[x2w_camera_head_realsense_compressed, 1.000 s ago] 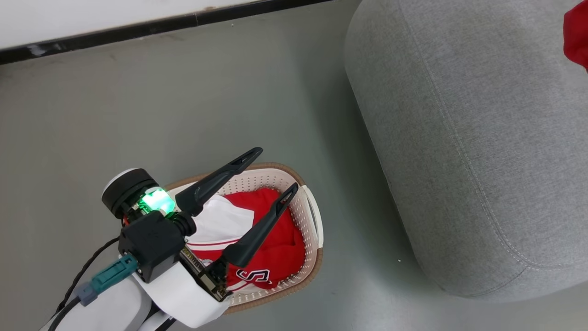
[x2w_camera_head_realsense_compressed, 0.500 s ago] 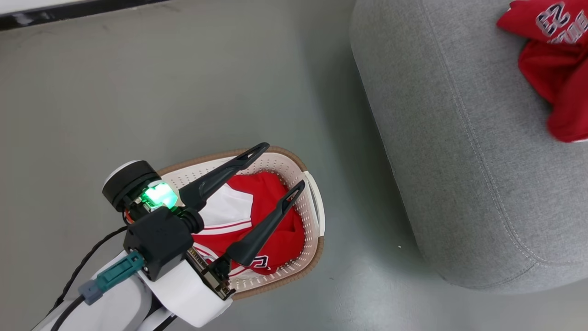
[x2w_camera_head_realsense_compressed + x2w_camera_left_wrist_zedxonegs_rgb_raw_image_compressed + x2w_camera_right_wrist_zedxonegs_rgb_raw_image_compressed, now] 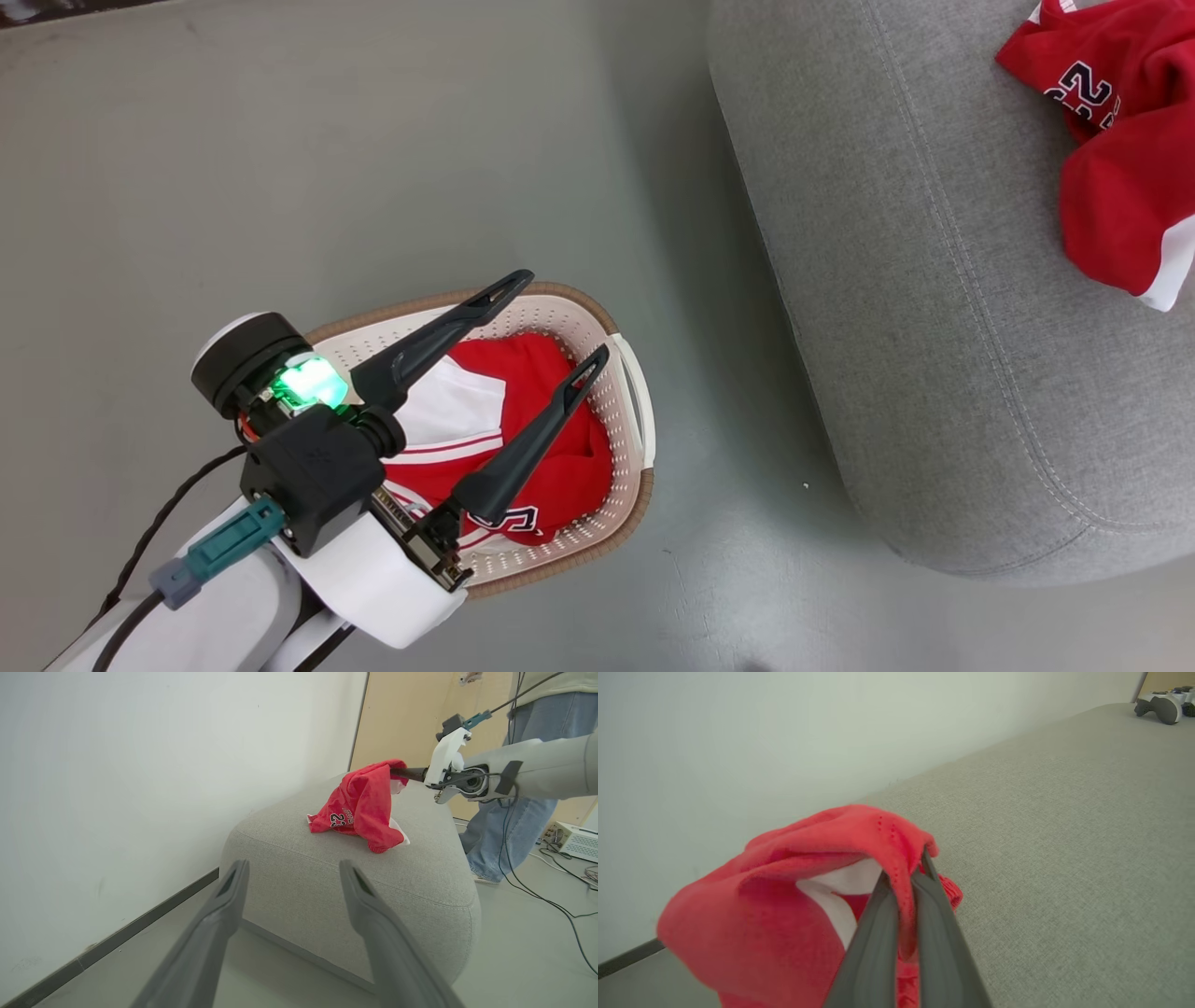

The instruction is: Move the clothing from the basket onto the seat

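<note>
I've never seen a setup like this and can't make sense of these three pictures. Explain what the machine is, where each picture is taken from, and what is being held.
This is a wheeled robot with two arms, each ending in a gripper with two long dark fingers.

The head view looks down from the robot's head. The left gripper hangs open over the basket on the floor, in which a red and white jersey lies. On the right is the grey seat.

The left wrist view looks along that open gripper's fingers toward the seat. There the right gripper holds a second jersey, whose lower part rests on the seat. A person's legs in jeans stand behind.

The right wrist view looks along the right gripper's fingers, shut on that red cloth. A game controller lies at the seat's far end.
</note>
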